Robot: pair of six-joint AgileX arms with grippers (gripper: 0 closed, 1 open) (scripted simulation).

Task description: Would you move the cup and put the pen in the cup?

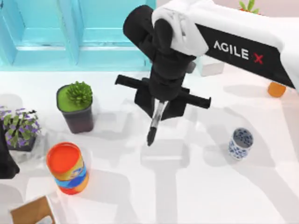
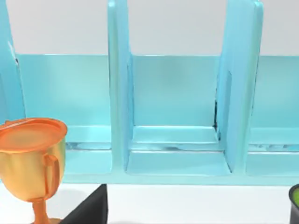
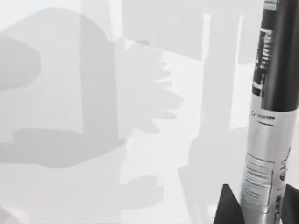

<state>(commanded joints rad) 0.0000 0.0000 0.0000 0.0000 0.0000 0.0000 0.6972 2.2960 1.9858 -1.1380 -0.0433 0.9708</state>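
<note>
Hanging nearly upright above the middle of the white table (image 1: 187,196), the pen (image 1: 155,122) is slim and black with a pale grey label band; small print runs along its barrel in the right wrist view, too fine to read. The right gripper (image 1: 161,100) is clamped on its upper end, tip pointing down, clear of the tabletop.

From the left: a purple-flowered plant (image 1: 18,127) at the table's edge, an orange can (image 1: 67,168) with a blue band, then a dark pot with a green succulent (image 1: 76,107). A turquoise shelf unit (image 1: 70,32) runs along the back. Right of the pen, well apart, stands the cup (image 1: 240,143), small, white, blue-speckled, upright and open.

"AGILE X" reads on the right arm (image 1: 238,51). The left wrist view shows a gold trophy (image 2: 32,163) before the shelf.
</note>
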